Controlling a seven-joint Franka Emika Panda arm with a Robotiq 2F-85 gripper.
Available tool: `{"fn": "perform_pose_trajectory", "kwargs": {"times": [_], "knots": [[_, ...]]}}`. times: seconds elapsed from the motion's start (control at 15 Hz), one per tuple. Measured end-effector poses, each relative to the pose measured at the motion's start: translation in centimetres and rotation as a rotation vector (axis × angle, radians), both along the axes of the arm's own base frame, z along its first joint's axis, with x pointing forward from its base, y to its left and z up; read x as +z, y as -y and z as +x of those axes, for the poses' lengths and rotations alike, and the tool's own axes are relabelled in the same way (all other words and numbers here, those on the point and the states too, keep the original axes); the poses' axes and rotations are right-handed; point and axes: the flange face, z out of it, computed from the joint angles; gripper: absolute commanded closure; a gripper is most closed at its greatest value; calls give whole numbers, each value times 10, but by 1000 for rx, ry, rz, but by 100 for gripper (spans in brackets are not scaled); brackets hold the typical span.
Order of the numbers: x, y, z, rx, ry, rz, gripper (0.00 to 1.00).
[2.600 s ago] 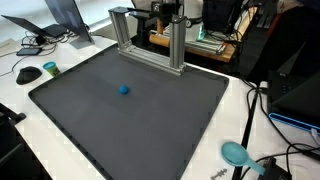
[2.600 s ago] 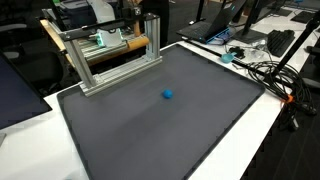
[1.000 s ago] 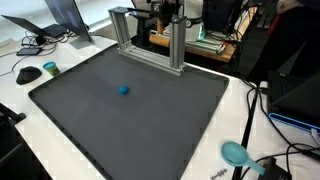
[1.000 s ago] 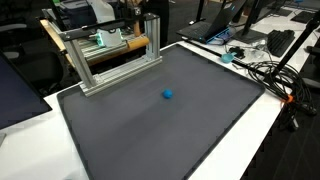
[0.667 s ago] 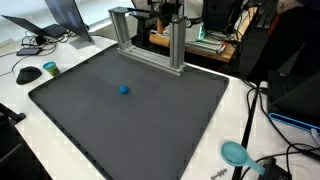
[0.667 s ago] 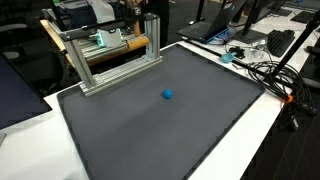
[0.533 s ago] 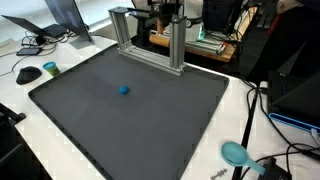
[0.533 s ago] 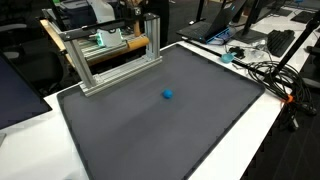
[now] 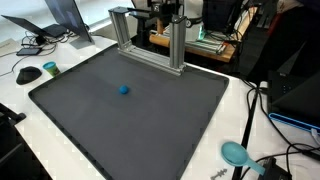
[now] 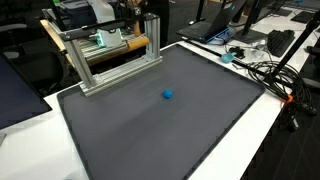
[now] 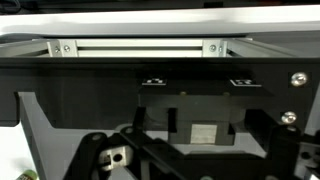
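One small blue ball (image 9: 124, 89), round without a long axis, lies on the dark grey surface (image 9: 180, 125) at 7 o'clock from the aluminium frame (image 9: 150, 45). The claw (image 11: 190, 165) is fully open.

No change detected except in the claw's position between earlier pictures and now. Checked in both exterior views: ball (image 9: 124, 89) at identical spot on mat (image 9: 170, 130), frame (image 9: 148, 45) at identical position along mat's far edge. No shift, tilt or displacement of either registered.

A lab: aluminium frame (image 9: 148, 38), laptops (image 9: 66, 18), cables (image 10: 268, 72) around.
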Motion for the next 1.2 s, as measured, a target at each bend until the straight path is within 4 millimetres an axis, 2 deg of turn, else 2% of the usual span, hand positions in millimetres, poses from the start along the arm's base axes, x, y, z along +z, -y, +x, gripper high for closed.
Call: {"fn": "perform_pose_trajectory", "kwargs": {"times": [0.47,0.53,0.6,1.07,1.2], "knots": [[-2,2,-2,7,-21,11,0],[-2,2,-1,7,-21,12,25],[-2,2,-1,6,-22,12,26],[-4,2,-1,-2,-26,14,76],[-3,0,0,-6,-25,19,78]]}}
